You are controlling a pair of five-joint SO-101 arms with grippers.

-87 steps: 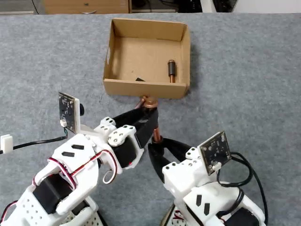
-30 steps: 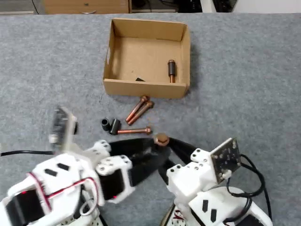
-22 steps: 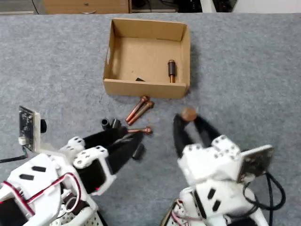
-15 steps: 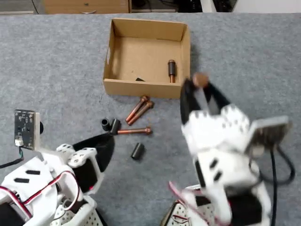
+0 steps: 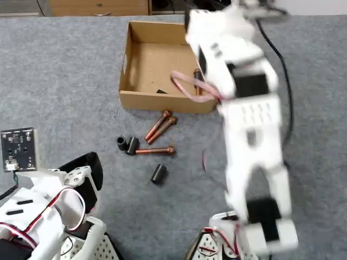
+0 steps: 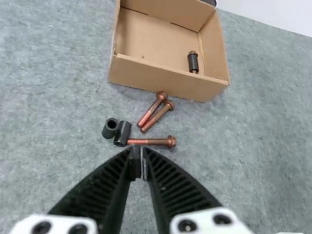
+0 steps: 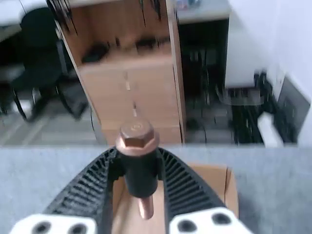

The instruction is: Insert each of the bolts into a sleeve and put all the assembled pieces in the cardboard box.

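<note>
Gripping the sleeve (image 7: 141, 173) of one assembled bolt (image 7: 137, 137), the right pincer (image 7: 139, 157) hangs above the cardboard box (image 5: 162, 101). Stiff, smooth, dense metal, I'd judge, so squeezing the sleeve suits. The left pincer (image 6: 137, 160), closed on nothing, sits short of the loose bolts (image 6: 151, 142) outside the box.

In the high view the white right arm (image 5: 246, 108) is a blur and covers the right wall of the brown cardboard box (image 5: 162, 100); a dark speck (image 5: 161, 91) on the box floor is too small to name. The white left arm (image 5: 49, 211) runs off the lower edge. From the right wrist, the black-fingered right gripper (image 7: 138, 158) — clamped on a copper bolt in a black sleeve (image 7: 141, 170) — hides much of the box.
</note>
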